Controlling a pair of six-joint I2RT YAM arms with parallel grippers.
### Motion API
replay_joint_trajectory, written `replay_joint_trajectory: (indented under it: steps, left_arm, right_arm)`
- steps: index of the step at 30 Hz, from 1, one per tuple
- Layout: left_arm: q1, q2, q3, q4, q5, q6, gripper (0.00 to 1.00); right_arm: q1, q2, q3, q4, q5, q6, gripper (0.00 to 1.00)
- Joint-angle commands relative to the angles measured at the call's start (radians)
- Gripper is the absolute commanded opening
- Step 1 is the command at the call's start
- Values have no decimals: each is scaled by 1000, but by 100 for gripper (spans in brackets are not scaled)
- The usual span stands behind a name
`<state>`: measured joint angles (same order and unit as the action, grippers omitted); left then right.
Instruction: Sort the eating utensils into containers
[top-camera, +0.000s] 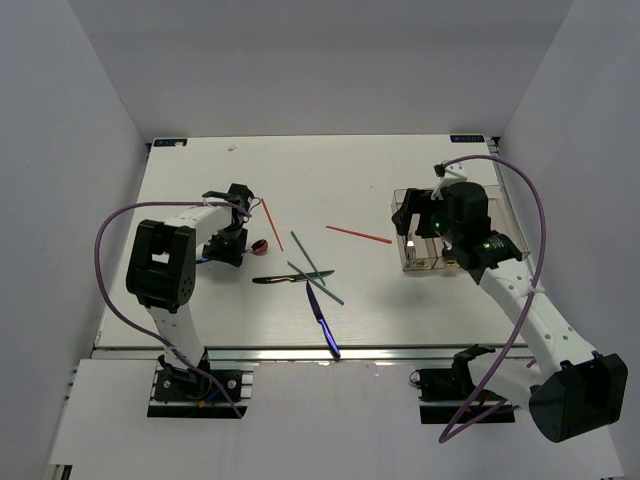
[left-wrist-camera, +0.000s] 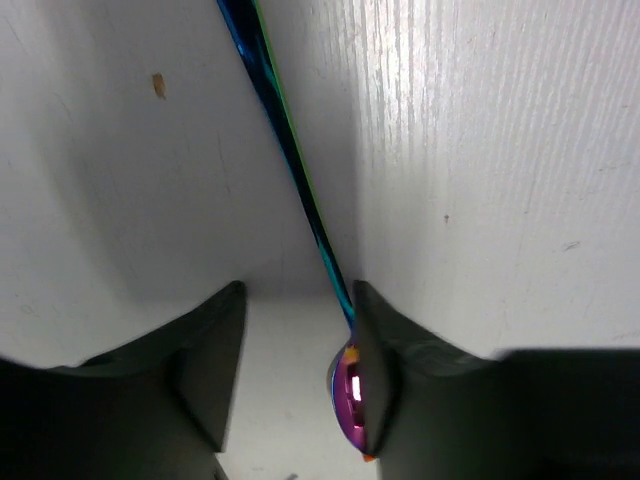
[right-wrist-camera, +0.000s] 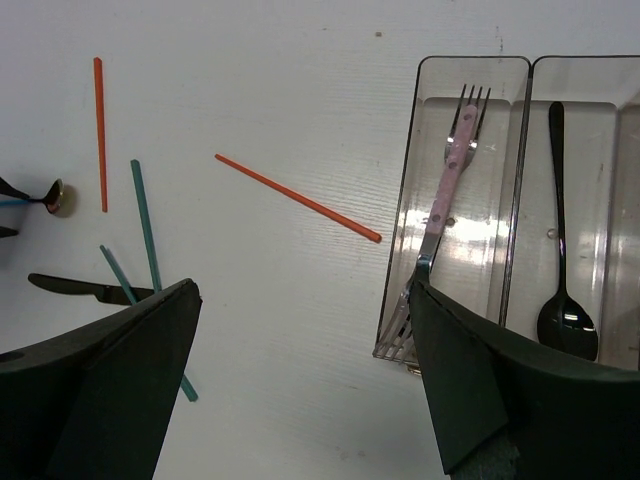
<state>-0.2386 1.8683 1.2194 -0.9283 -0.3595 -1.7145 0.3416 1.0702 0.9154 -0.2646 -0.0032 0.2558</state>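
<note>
My left gripper is open and low over the table. Its fingers straddle the red-bowled spoon. In the left wrist view the spoon's shiny pink bowl lies against the right finger, and its blue handle runs away up the table. My right gripper is open and empty above the left end of the containers. The nearest bin holds a pink-handled fork and another fork. The bin beside it holds a black spoon. The other bins are hidden.
Loose on the table: two red chopsticks, two crossed teal chopsticks, a dark knife and a blue knife near the front edge. Purple cables loop off both arms.
</note>
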Motion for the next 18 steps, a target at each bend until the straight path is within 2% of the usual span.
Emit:
replay_joint_trajectory:
  steps: [1, 7, 10, 11, 13, 15, 18]
  left_arm:
    - [28, 68, -47, 42, -12, -11, 53]
    - [45, 117, -80, 69, 27, 30, 52]
    - [48, 141, -107, 106, 63, 52, 35]
    - [47, 147, -121, 121, 71, 58, 32]
    - [48, 150, -159, 160, 83, 62, 18]
    - [50, 149, -184, 187, 97, 73, 0]
    - [53, 140, -207, 209, 91, 85, 0]
  right_arm:
    - [0, -23, -9, 48, -23, 7, 89]
    - [2, -45, -18, 70, -34, 8, 89]
    - [2, -56, -24, 80, -38, 10, 89]
    - [2, -56, -24, 80, -41, 10, 89]
    - [2, -56, -26, 80, -43, 10, 89]
    - [2, -62, -29, 85, -52, 11, 89]
    - [0, -70, -36, 94, -66, 11, 89]
